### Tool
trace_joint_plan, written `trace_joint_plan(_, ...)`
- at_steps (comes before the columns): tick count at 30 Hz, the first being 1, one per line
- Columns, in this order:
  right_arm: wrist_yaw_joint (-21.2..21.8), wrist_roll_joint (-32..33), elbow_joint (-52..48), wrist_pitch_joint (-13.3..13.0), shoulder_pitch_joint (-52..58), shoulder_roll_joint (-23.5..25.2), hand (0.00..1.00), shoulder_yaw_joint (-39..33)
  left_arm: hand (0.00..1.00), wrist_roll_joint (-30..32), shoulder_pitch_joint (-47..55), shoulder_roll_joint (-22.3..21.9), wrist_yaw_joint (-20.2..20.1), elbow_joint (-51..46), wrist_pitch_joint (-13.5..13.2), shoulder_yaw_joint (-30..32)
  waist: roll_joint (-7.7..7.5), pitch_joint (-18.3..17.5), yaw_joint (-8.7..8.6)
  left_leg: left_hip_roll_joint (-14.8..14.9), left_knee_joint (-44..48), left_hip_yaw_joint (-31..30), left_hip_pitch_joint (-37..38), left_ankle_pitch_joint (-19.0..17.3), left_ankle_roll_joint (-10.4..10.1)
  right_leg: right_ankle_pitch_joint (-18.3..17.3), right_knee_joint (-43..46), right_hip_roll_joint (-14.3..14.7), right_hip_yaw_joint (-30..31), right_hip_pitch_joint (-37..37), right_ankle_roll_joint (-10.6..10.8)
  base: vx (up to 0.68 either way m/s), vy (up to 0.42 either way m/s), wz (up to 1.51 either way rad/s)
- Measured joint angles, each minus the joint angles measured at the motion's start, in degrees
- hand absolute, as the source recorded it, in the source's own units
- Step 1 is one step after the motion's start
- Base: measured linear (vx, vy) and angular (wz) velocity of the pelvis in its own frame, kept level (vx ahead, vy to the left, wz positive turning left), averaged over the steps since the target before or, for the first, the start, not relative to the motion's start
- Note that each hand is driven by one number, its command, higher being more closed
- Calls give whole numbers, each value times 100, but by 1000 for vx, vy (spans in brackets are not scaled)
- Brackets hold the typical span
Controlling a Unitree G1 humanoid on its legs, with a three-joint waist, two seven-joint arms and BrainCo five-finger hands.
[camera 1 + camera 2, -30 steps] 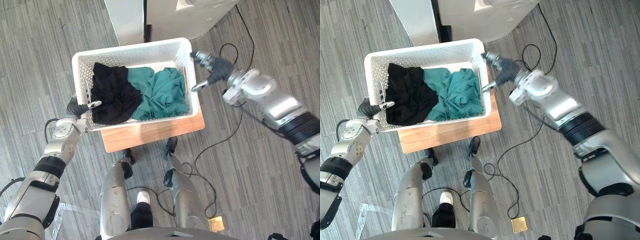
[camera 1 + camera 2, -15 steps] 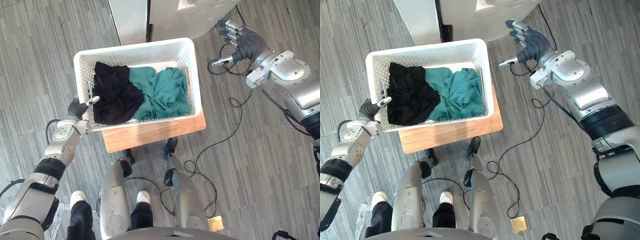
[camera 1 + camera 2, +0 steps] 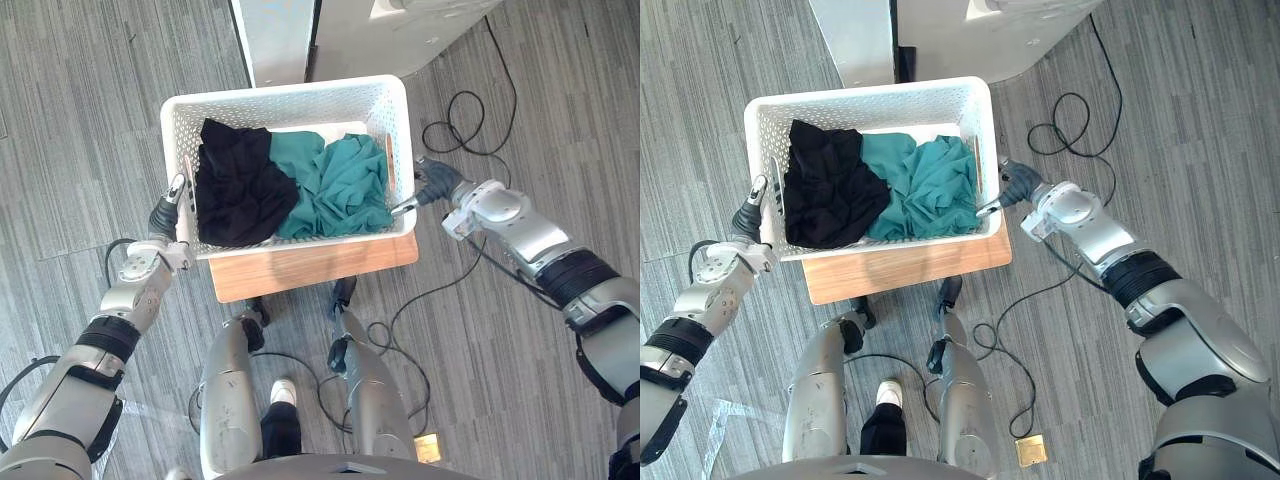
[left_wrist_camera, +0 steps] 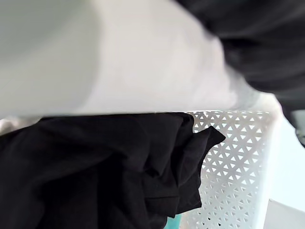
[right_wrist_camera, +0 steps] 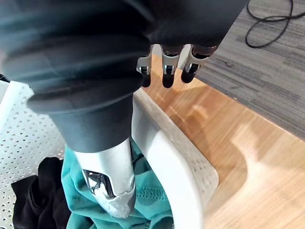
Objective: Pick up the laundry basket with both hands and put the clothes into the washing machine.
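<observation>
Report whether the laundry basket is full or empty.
Partly full: the white laundry basket holds a crumpled black garment and a crumpled green garment side by side; both lie below its rim.

A low wooden table (image 3: 300, 268) stands on the grey plank floor (image 3: 80, 100), its near edge and right edge bare. A person's white shoe (image 3: 284, 394) rests on the floor below the table, and a small brass plate (image 3: 432, 447) lies near the floor's lower edge.

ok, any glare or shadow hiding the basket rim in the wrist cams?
Right wrist view: bright patches on the wooden table, basket rim evenly lit, readable. Left wrist view: glare washes out the basket rim at the right; black garment reads as flat dark mass.
</observation>
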Motion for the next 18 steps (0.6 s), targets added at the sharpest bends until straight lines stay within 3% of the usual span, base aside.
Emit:
trace_joint_plan(12, -66, 250, 39, 94, -258, 3, 0, 138, 0, 1, -35, -18, 130, -20, 0, -10, 1, 0, -16, -41, -167, 1, 17, 133, -25, 41, -110, 17, -6, 3, -50, -9, -48, 1)
trace_joint_plan(14, -108, 271, 45, 138, -369, 3, 0, 140, 0, 9, -87, 145, 113, -18, 2, -195, 1, 0, -16, -28, -166, 0, 10, 142, -27, 52, -125, 31, -8, 2, -64, -17, -47, -2)
trace_joint_plan(18, -91, 275, 107, 261, -758, -4, 0, 227, 0, 445, -462, 1072, -205, -35, 228, -1220, 1, 0, -61, 19, -77, 15, -1, 170, -30, 71, -107, 57, 19, -23, -76, -19, -38, -4)
